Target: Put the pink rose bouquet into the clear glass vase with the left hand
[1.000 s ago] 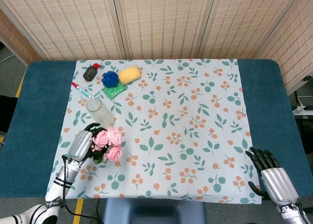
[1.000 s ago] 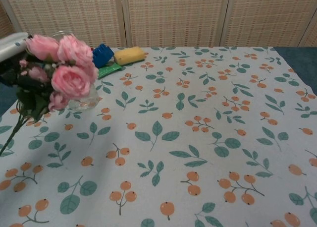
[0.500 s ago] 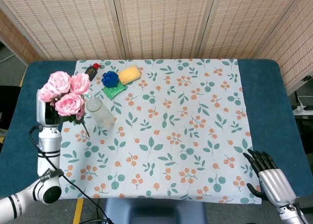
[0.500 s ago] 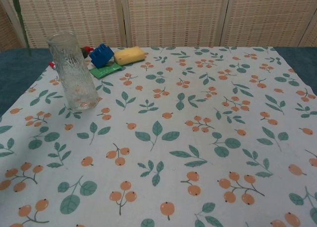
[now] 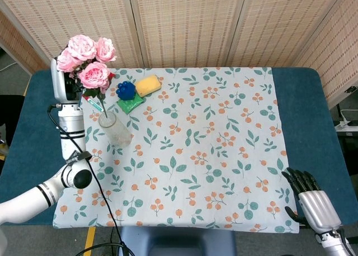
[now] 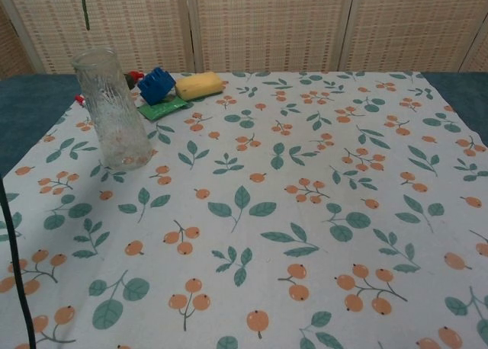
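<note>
My left hand (image 5: 62, 80) holds the pink rose bouquet (image 5: 86, 59) high above the table's left side. Its green stem (image 5: 100, 103) points down toward the mouth of the clear glass vase (image 5: 113, 128), ending just above the rim. In the chest view the vase (image 6: 112, 109) stands upright at the left, and only a thin bit of the stem (image 6: 85, 6) shows above it at the top edge. My right hand (image 5: 313, 202) hovers at the table's front right corner, fingers apart, holding nothing.
Behind the vase lie a green packet (image 5: 130, 104), a blue toy (image 5: 126, 89), a yellow sponge (image 5: 148, 85), a red-capped pen (image 5: 92, 102) and a dark object (image 5: 103, 83). A floral cloth (image 5: 212, 150) covers the table. Wicker screens stand behind.
My left hand has raised the bouquet from low above the cloth up and toward the back, bringing the stem over the vase. The right hand has stayed put.
</note>
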`<control>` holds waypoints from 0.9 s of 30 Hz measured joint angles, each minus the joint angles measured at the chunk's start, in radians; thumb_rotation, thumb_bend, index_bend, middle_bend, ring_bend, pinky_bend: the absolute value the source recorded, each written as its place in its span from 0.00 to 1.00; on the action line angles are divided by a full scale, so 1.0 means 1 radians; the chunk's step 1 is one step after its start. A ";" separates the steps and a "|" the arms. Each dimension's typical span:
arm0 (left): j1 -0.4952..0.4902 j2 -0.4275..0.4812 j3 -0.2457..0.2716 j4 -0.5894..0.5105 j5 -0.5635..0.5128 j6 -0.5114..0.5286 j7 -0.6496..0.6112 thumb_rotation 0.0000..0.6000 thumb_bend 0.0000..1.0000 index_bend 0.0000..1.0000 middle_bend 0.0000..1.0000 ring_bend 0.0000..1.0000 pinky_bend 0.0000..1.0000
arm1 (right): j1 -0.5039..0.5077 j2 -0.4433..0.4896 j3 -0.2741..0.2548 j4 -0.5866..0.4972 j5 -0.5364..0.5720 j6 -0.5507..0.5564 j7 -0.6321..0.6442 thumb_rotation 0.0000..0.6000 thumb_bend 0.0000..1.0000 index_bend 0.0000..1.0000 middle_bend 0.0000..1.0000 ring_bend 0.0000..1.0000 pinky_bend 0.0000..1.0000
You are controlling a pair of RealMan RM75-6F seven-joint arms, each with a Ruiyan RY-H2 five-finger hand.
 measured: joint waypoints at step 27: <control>0.003 -0.140 0.193 0.261 0.070 -0.042 -0.092 1.00 0.40 0.00 0.13 0.02 0.10 | 0.005 -0.002 -0.004 0.001 0.001 -0.013 0.000 1.00 0.21 0.00 0.00 0.00 0.00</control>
